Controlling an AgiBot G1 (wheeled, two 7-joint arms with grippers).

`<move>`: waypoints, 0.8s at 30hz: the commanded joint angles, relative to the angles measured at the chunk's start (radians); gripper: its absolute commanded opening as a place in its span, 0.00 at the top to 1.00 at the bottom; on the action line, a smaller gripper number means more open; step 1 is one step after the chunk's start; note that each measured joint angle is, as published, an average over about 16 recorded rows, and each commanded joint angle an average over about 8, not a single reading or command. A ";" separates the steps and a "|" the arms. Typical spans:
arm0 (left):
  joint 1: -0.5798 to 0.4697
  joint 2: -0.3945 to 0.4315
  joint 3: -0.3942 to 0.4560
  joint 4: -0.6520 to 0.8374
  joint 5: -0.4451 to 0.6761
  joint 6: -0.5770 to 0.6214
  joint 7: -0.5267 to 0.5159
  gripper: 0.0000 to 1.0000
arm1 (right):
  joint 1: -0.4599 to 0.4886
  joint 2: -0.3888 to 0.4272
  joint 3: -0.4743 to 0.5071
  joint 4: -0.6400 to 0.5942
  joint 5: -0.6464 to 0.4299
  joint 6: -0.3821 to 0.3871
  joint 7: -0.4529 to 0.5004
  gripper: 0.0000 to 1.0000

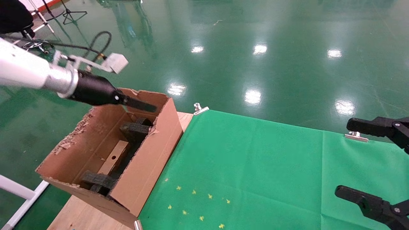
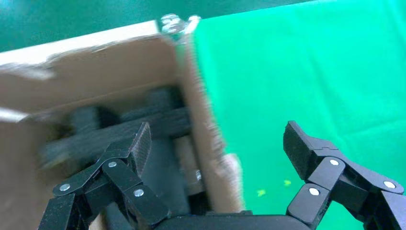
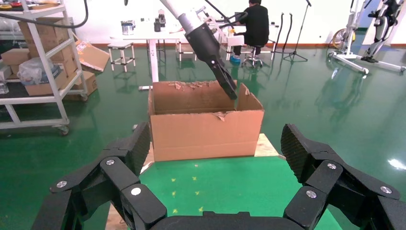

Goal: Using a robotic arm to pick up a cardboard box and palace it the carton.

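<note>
Carton (image 1: 150, 153), left of frame: brown corrugated cardboard, matt; rims ragged and torn, with paper crumbs.
Foam pieces (image 1: 134, 131) inside it: black, matt, coarse-grained.
Cardboard box (image 1: 113, 157) in the carton: smooth brown cardboard, one round hole.
Table cloth (image 1: 255, 172), centre and right: green fabric, matt, lightly creased.
Tabletop (image 1: 76, 214), lower left: pale bare wood, smooth.
Clips (image 1: 199, 108) on the cloth edge: shiny metal.
Robotic arm (image 1: 22, 68), upper left: glossy white shell, brushed silver metal wrist, black plastic left gripper (image 1: 142, 105).
Right gripper (image 3: 218, 148): matt black plastic, ribbed pads, metal rivets.
Floor (image 1: 287, 48): green, highly glossy, mirrors lamps.
</note>
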 commanded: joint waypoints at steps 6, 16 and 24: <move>0.105 -0.020 -0.091 -0.116 -0.092 0.027 0.064 0.00 | 0.000 0.000 0.000 0.000 0.000 0.000 0.000 0.00; 0.266 -0.052 -0.232 -0.293 -0.233 0.066 0.163 0.00 | 0.000 0.000 0.000 0.000 0.000 0.000 0.000 0.00; 0.395 -0.077 -0.344 -0.434 -0.345 0.097 0.242 0.00 | 0.000 0.000 0.000 0.000 0.000 0.000 0.000 0.00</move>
